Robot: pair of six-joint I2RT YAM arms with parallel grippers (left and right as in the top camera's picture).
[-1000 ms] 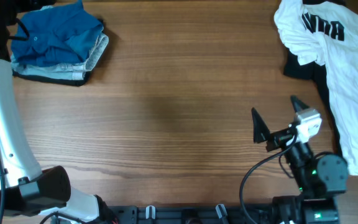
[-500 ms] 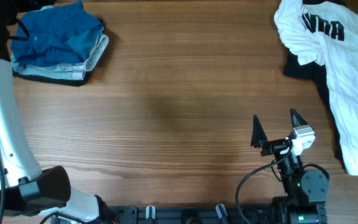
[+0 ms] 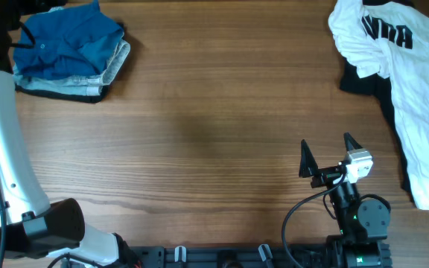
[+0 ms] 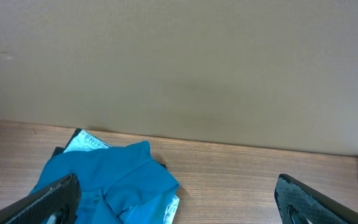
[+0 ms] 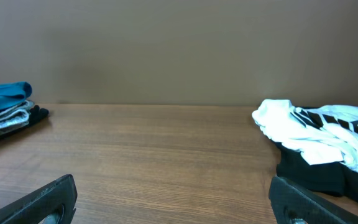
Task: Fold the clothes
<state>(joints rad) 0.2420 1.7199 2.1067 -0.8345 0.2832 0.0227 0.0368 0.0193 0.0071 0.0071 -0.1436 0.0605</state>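
**Hovering with both pairs of fingers spread wide, gripping nothing**

My right gripper stands fully spread above the bare table, touching nothing; my left gripper gapes just as wide and is empty too. One blue shirt lies folded on top of a small stack just beyond my left fingers. One white shirt with black lettering sprawls crumpled ahead and to the right of my right fingers, over one black piece. My right arm sits tucked low at the near edge; my left arm reaches to the far corner.

on the wooden worktop a white shirt is laid over a black piece; a folded blue stack is set well apart from that shirt.
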